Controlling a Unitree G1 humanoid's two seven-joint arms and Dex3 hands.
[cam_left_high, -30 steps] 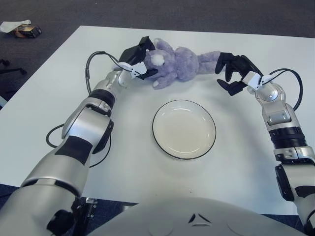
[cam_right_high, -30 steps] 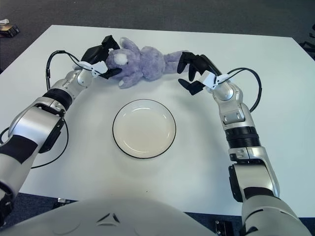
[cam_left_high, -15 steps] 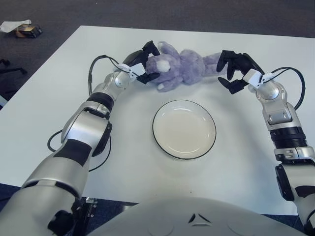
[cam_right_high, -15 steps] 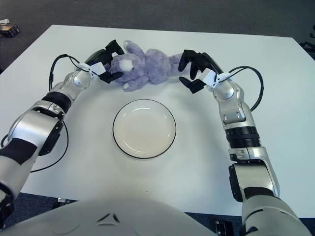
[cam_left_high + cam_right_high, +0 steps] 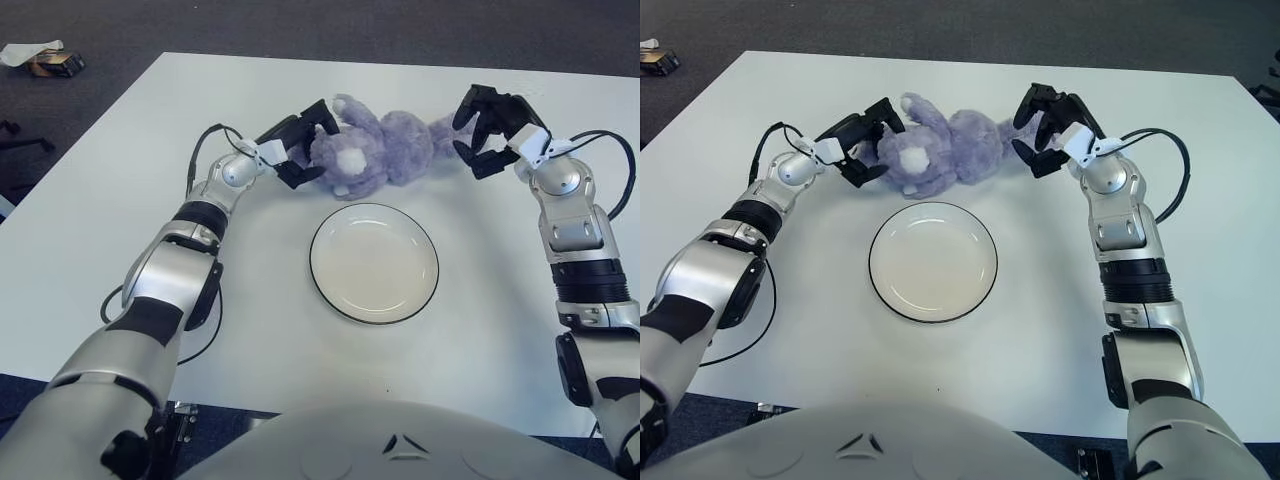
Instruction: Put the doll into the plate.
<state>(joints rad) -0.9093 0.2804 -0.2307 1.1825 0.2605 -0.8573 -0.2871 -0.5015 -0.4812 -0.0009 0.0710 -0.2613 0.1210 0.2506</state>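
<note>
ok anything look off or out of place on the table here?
Nothing stands out. The purple doll lies on its side beyond the plate, left robot hand at its head, right robot hand at its legs. The plate is upright, intact and holds nothing.

Purple plush doll (image 5: pixel 385 150) lying on its side just beyond empty white black-rimmed plate (image 5: pixel 373 262)

A white table (image 5: pixel 110 190) carries a round cream plate (image 5: pixel 374 263) with a dark rim near its middle and a purple plush doll (image 5: pixel 375 156) just beyond it.
</note>
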